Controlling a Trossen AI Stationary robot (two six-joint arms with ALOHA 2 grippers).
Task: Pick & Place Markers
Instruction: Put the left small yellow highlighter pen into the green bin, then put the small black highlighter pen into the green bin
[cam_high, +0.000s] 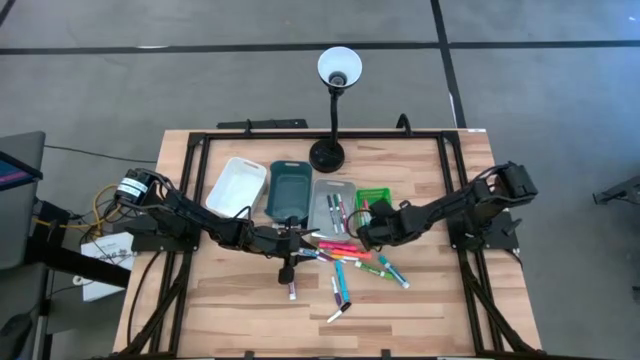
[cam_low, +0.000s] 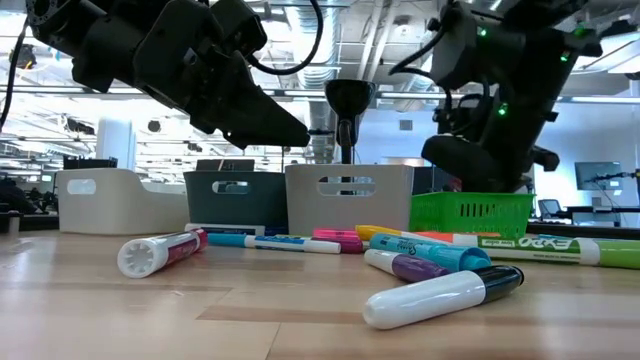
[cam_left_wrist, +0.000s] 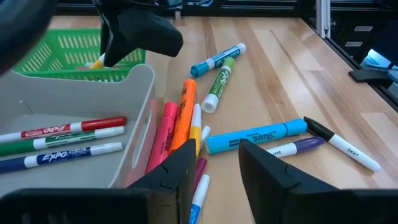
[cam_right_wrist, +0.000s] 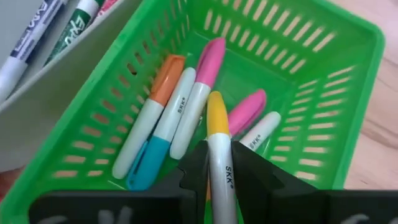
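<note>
A: Markers (cam_high: 345, 262) are lying mostly loose on the wooden table (cam_high: 440, 310), a little right of the middle of the high view, below the row of trays. Some are already sorted?

B: Yes. Three markers lie in the grey tray (cam_left_wrist: 81, 93), with red, green and blue print. In the green basket (cam_right_wrist: 323, 93) I see an orange and blue one, two pink-capped ones, and one more that is partly hidden.

A: And the right gripper (cam_right_wrist: 214, 171)?

B: It is over the green basket, right of center in the high view. Its fingers are clamped on a yellow-capped marker (cam_right_wrist: 219, 155) with a white barrel, which stands between them above the inside of the basket.

A: What about the left gripper (cam_left_wrist: 214, 165)?

B: It hovers low over the loose markers, at the center of the high view. The two fingers (cam_left_wrist: 277, 174) are apart and nothing is between them. Just beyond them lie a pink highlighter (cam_left_wrist: 163, 134), an orange highlighter (cam_left_wrist: 182, 118) and a blue highlighter (cam_left_wrist: 255, 135), close together beside the grey tray.

A: Other things on the table?

B: A white tray (cam_high: 236, 186) and a dark teal tray (cam_high: 290, 188) stand left of the grey one. A black desk lamp (cam_high: 331, 110) stands behind the trays, at the top center.
</note>
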